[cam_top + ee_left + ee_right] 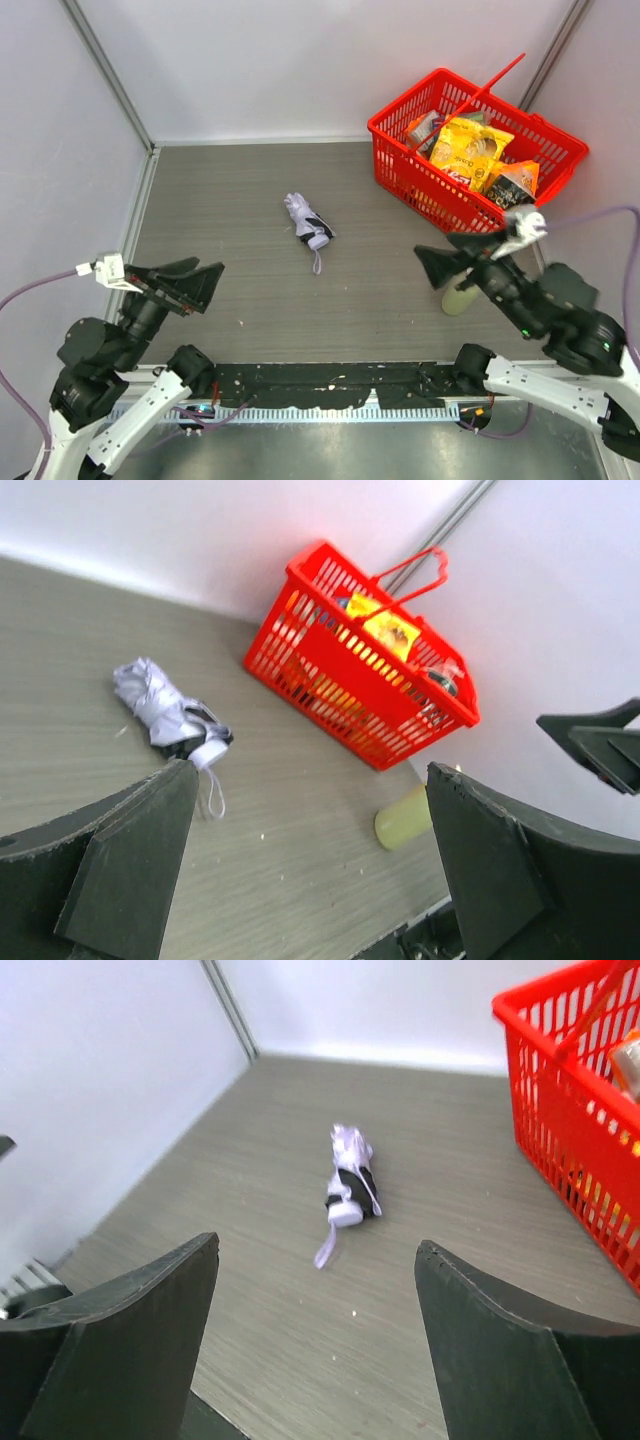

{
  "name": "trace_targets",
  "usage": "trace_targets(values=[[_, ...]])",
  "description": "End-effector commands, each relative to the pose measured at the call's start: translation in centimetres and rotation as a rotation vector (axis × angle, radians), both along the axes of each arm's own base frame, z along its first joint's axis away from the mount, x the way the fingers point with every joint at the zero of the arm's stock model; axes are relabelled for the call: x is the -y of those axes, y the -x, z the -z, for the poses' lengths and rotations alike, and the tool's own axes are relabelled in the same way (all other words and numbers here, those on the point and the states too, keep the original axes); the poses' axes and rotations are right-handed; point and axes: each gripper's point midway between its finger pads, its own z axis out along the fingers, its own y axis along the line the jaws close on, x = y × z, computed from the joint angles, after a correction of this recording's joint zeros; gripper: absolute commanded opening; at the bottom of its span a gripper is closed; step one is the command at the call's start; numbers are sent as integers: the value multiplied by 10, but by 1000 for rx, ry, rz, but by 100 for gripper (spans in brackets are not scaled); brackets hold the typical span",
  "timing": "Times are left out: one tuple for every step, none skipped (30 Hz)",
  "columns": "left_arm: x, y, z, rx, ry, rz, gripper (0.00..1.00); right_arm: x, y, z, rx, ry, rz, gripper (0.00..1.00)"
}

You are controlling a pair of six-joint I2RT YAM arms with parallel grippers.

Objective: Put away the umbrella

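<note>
Gaping wide with nothing in them, the left gripper (200,288) and the right gripper (440,258) both hover over the table (230,200). Out ahead of the two, roughly between them and well clear of either, the umbrella (308,225) lies folded up on its side, strap end pointing back toward the grippers. A pale yellow tube (458,298) sits just beside the right gripper, and the red basket (420,180) full of snack packs (465,150) sits past it.
</note>
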Motion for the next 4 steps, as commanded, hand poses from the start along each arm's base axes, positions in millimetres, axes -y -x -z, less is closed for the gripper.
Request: trace_targets(values=[[-15,12,-47,176,69,-26,100,35,14,-29,159,-204,35,83],[-16,13,-51,187,75,-27,100,38,17,-32,175,-229,31,83],[-17,14,-53,192,78,-26,100,43,22,-36,204,-270,24,83],[-18,16,-56,195,80,-25,99,44,25,-38,217,-284,9,83]])
